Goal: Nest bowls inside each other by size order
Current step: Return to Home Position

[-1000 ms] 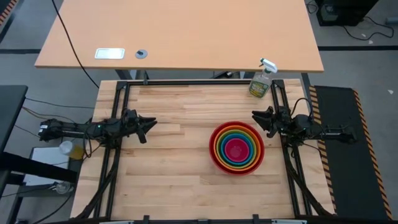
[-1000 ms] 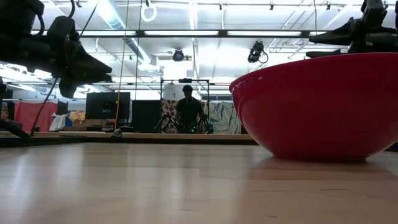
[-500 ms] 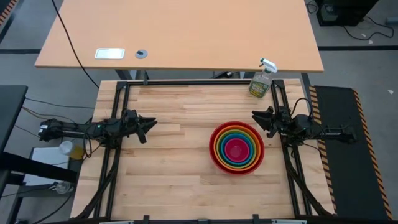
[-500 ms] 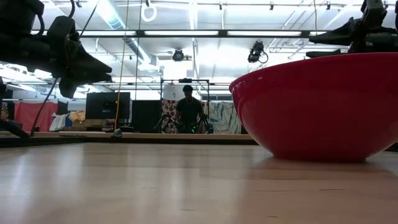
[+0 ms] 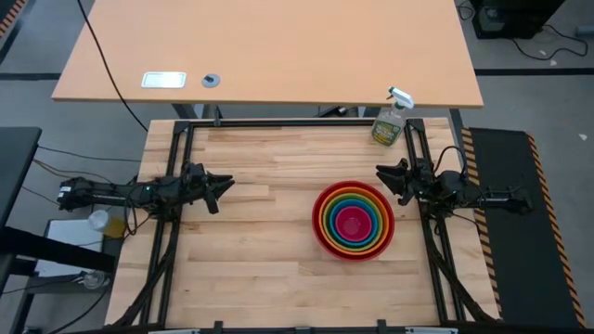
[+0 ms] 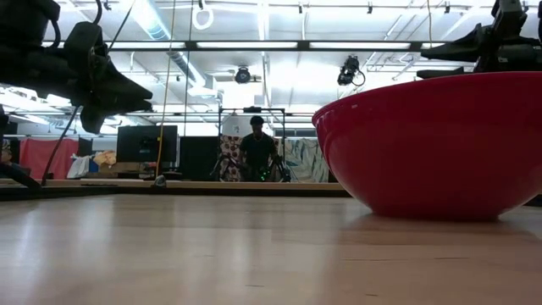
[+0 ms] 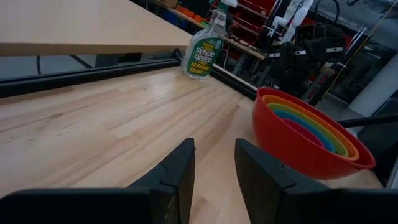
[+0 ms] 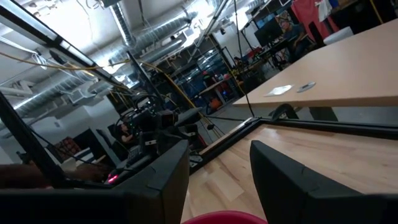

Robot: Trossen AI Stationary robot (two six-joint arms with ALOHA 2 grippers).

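The six bowls sit nested on the table's right half: the red bowl (image 5: pixel 354 221) outermost, then orange, yellow, green and blue rings, with the pink bowl (image 5: pixel 352 224) in the middle. The red bowl rests by its base on the wood (image 6: pixel 440 148); the stack also shows in the left wrist view (image 7: pixel 308 134). My left gripper (image 5: pixel 221 189) is open and empty above the table's left edge. My right gripper (image 5: pixel 385 176) is open and empty at the right edge, just beyond the stack's far right rim.
A clear spray bottle (image 5: pixel 390 121) with yellowish liquid stands at the far right corner. A larger tan table (image 5: pixel 269 46) lies beyond the far edge. A person (image 6: pixel 257 152) stands far off in the room. Bare wood spreads between the left gripper and the bowls.
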